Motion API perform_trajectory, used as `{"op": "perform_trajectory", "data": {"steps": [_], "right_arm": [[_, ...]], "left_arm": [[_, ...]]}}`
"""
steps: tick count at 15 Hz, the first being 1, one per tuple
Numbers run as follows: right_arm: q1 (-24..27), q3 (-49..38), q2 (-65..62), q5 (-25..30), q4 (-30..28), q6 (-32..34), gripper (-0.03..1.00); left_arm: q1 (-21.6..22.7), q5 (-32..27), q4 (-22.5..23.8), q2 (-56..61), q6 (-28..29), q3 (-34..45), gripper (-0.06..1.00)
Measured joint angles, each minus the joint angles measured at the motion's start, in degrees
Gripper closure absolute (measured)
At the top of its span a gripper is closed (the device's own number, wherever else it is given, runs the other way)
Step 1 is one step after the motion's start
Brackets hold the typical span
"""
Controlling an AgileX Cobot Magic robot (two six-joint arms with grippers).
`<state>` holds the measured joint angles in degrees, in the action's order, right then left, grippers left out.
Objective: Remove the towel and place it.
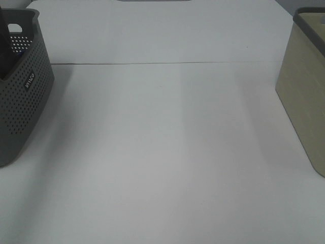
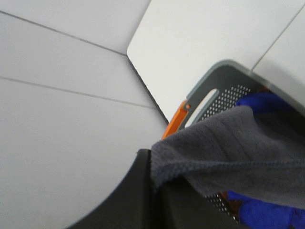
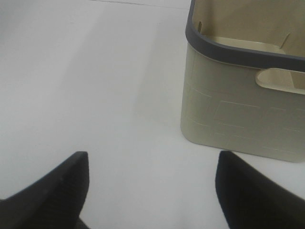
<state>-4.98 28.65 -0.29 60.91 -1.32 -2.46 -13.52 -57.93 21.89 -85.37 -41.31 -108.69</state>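
In the left wrist view the dark grey towel [image 2: 228,148] stretches from the closed dark fingers of my left gripper [image 2: 157,191] across the perforated grey basket [image 2: 224,71]. A blue cloth [image 2: 267,102] lies under it inside the basket. In the exterior high view a dark strip of the towel [image 1: 5,35] rises out of the grey basket [image 1: 25,96] at the far left edge; the gripper itself is out of that view. My right gripper [image 3: 152,167] hangs open over bare table, with nothing between its fingers.
A beige basket [image 3: 238,109] with a dark rim stands empty beside my right gripper, at the right edge of the exterior high view [image 1: 304,96]. The white table [image 1: 162,152] lies between the two baskets. An orange piece [image 2: 174,121] shows behind the grey basket's handle.
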Motion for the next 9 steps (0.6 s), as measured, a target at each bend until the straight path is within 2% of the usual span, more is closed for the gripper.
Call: {"op": "perform_trajectory", "data": {"steps": [2, 3, 7, 9], "right_arm": [[0.00, 0.00, 0.00, 0.00, 0.00, 0.00, 0.24], [0.00, 0.00, 0.00, 0.00, 0.00, 0.00, 0.24], [0.00, 0.17, 0.63, -0.29, 0.46, -0.06, 0.24], [0.00, 0.97, 5.61, -4.98, 5.21, -4.87, 0.24]], "left_arm": [[-6.25, -0.06, 1.15, 0.00, 0.00, -2.98, 0.94], [-8.02, -0.06, 1.49, 0.06, 0.00, -3.50, 0.94], [-19.71, -0.29, 3.09, 0.29, -0.17, -3.90, 0.94], [-24.58, -0.34, 3.44, -0.17, -0.17, -3.90, 0.94]]}}
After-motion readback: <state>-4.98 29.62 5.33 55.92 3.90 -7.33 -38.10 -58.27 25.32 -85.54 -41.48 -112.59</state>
